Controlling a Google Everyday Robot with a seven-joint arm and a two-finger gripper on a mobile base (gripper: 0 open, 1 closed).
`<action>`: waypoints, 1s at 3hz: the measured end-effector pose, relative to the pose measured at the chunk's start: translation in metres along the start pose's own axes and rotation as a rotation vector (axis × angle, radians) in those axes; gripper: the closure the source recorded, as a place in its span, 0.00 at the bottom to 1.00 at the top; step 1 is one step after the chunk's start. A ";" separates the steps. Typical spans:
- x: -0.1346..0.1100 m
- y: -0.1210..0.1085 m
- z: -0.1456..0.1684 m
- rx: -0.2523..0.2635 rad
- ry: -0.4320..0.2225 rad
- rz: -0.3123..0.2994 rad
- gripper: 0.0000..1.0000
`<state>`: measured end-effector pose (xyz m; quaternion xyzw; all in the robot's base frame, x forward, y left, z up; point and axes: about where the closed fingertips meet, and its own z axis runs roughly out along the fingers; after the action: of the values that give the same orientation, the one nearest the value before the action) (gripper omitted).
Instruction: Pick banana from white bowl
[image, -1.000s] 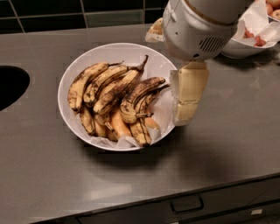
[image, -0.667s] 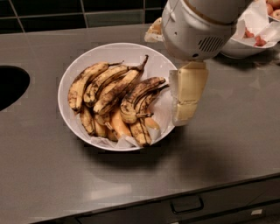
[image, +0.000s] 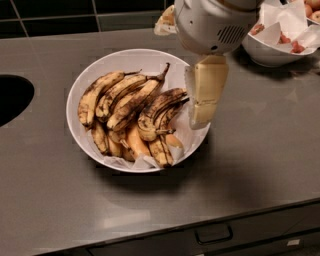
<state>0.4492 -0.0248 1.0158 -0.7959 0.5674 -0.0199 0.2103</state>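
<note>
The large white bowl (image: 146, 61) sits on the grey counter, lined with crumpled white paper. It holds several overripe, brown-spotted bananas (image: 131, 98) piled in its middle. My gripper (image: 199, 120) hangs from the white arm housing (image: 215, 25) and points down at the bowl's right rim. It is just right of the nearest bananas and holds nothing that I can see. Its cream tip is well above the rim and hides part of it.
A smaller white bowl (image: 272, 52) with red pieces and paper stands at the back right. A dark round opening (image: 12, 97) is cut into the counter at the left. A drawer handle (image: 214, 234) is below the front edge. A black tiled wall runs behind.
My gripper has shifted slightly left and back, closer over the bowl's right rim. The bowl and bananas have not moved.
</note>
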 end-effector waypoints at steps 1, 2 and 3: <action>0.001 -0.018 0.012 -0.036 -0.025 -0.041 0.00; 0.003 -0.032 0.031 -0.078 -0.049 -0.067 0.00; -0.005 -0.041 0.055 -0.123 -0.072 -0.104 0.04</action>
<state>0.4989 0.0077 0.9819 -0.8359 0.5175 0.0328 0.1799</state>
